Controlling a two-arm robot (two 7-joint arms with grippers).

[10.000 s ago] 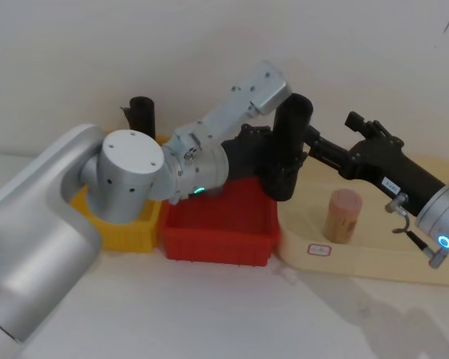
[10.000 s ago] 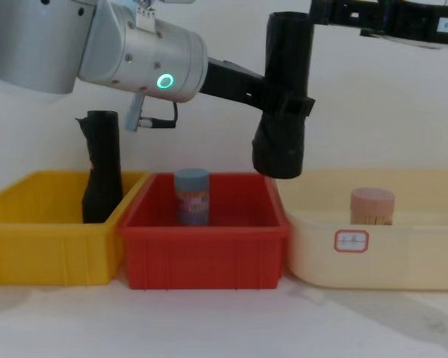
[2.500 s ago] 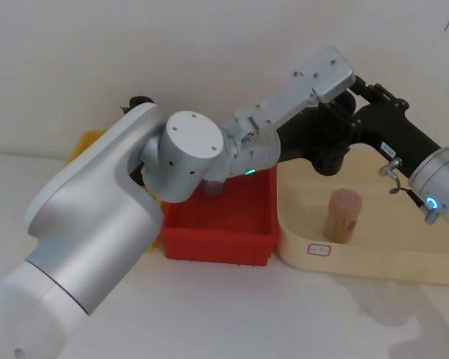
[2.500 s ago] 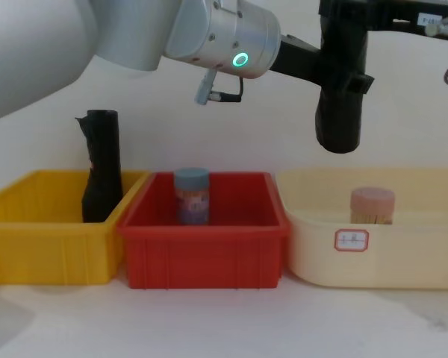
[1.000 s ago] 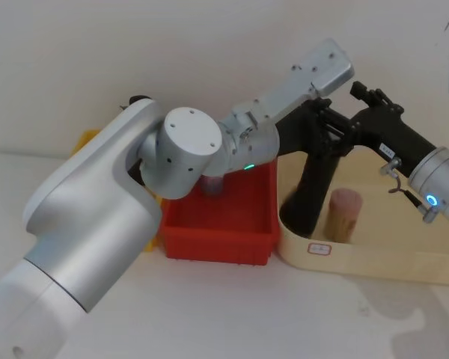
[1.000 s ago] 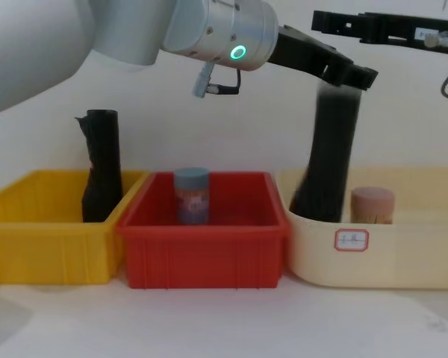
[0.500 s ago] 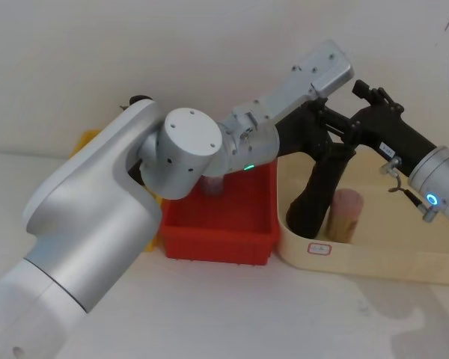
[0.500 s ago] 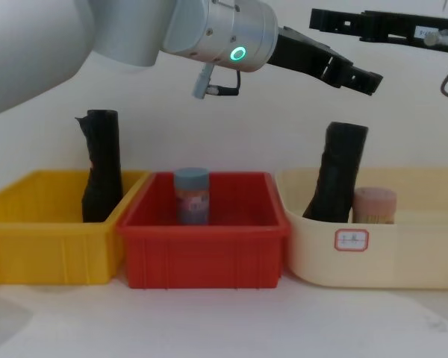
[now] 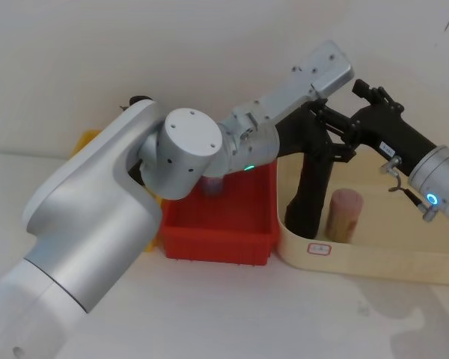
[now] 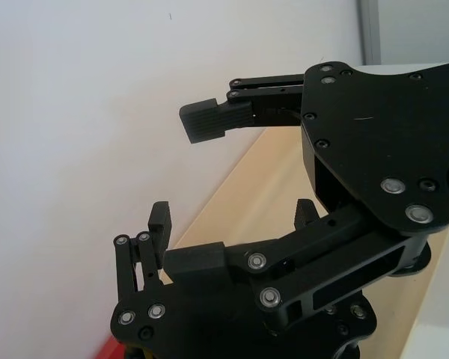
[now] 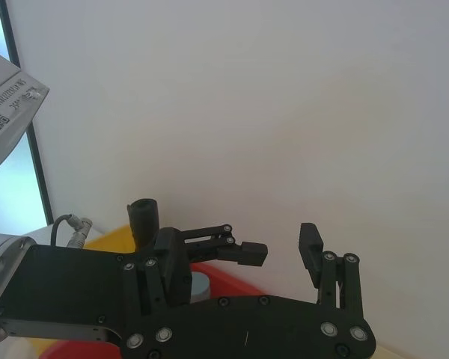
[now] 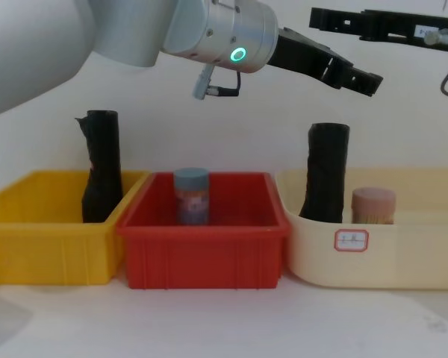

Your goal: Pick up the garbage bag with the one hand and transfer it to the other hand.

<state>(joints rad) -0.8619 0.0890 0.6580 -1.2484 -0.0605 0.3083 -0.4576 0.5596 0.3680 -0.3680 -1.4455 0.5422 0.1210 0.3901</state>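
Observation:
The garbage bag [image 12: 325,175], a smooth black roll, stands upright by itself at the left end of the cream tray [image 12: 403,250], with nothing holding it. It also shows in the head view [image 9: 310,196]. My left gripper [image 12: 362,80], on the arm with the green light, hangs open above the roll's top. The left wrist view has its fingers spread wide [image 10: 202,187] with nothing between them. My right gripper [image 12: 321,19], on the arm with the blue light, is higher up over the same spot. It is open too and holds nothing [image 11: 280,247].
A tan jar [image 12: 373,205] stands just right of the roll in the cream tray. The red bin [image 12: 205,253] holds a blue-lidded jar [image 12: 192,195]. The yellow bin [image 12: 45,250] holds another black roll [image 12: 102,168] with a ragged top. Both arms cross above the red bin and the tray.
One second ago the roll stood tall under the left gripper's fingers. It then leaned against the tan jar and now stands upright. The left gripper has opened above it, and the right one has stayed open.

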